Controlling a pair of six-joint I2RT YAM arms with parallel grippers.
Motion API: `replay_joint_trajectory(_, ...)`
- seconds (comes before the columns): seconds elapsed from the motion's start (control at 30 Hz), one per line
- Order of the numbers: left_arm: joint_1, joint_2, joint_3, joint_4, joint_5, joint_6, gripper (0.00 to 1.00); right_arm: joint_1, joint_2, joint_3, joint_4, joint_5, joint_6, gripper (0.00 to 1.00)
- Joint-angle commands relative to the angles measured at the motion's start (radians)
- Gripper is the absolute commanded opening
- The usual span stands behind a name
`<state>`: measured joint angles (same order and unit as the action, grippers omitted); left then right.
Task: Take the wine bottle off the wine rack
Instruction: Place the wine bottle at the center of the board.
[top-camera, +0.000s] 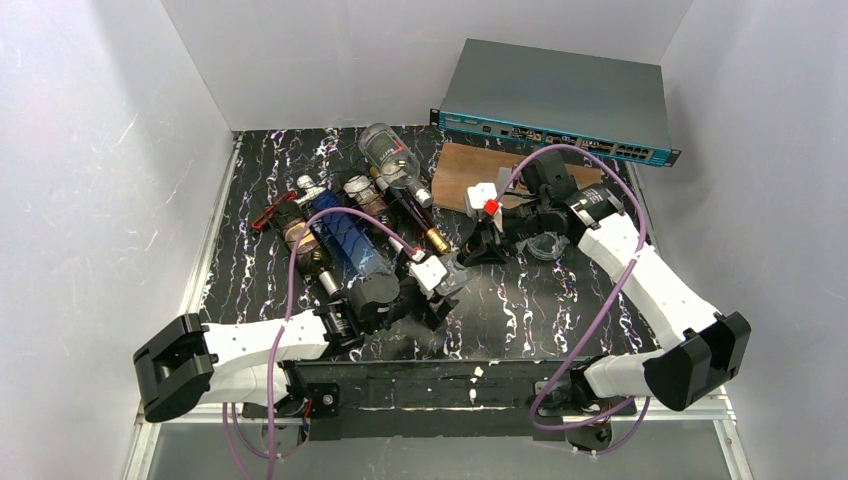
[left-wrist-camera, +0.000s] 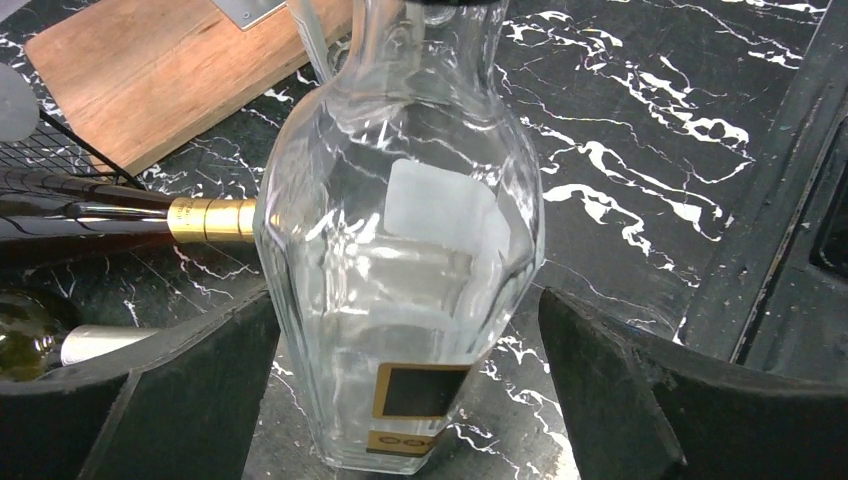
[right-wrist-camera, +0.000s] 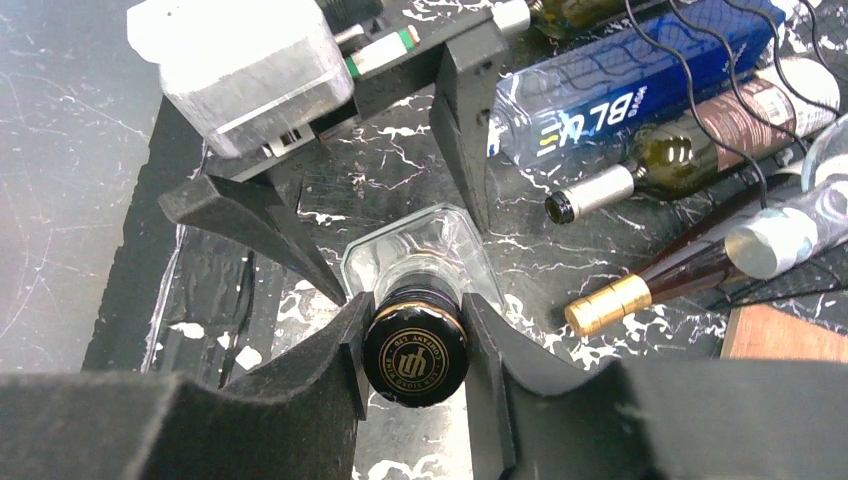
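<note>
The bottle (left-wrist-camera: 400, 250) is held tilted above the worktop (left-wrist-camera: 650, 150), off the rack (left-wrist-camera: 45, 150). The right end effector (right-wrist-camera: 413, 335) clamps its black cap (right-wrist-camera: 415, 355), whose gold lettering includes "COMPANY". The left end effector (left-wrist-camera: 408, 305) is spread wide either side of its body. A blue bottle (right-wrist-camera: 640, 90) on the rack reads "BLUE".

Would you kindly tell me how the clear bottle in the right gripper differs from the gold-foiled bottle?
The clear bottle is colourless glass with a black cap; the gold-foiled bottle is dark glass. The clear bottle is clamped at its cap by the right gripper; the gold-foiled bottle lies untouched on the wire rack. Both are closed glass bottles.
</note>
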<state>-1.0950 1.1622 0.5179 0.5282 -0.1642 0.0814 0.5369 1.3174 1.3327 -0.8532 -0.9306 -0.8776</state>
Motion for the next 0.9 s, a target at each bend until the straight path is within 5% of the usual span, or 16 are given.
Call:
replay_joint_trajectory(0.0, 0.000, -0.065, 0.009, -0.003, 0.023, -0.056, 0.98, -0.031, -0.035, 0.047, -0.026, 0.011, 0.041, 0.01)
replay_joint_trajectory(0.23, -0.001, -0.151, 0.027, -0.069, 0.059, -0.130, 0.98, -0.107, -0.066, 0.077, -0.113, 0.040, -0.042, 0.01)
replay_joint_trajectory(0.67, 0.004, -0.262, 0.251, -0.666, -0.042, -0.265, 0.98, -0.252, -0.085, 0.138, -0.281, 0.138, -0.102, 0.01)
replay_joint_trajectory(0.87, 0.004, -0.302, 0.284, -0.745, -0.069, -0.276, 0.98, -0.361, -0.099, 0.157, -0.341, 0.137, -0.137, 0.01)
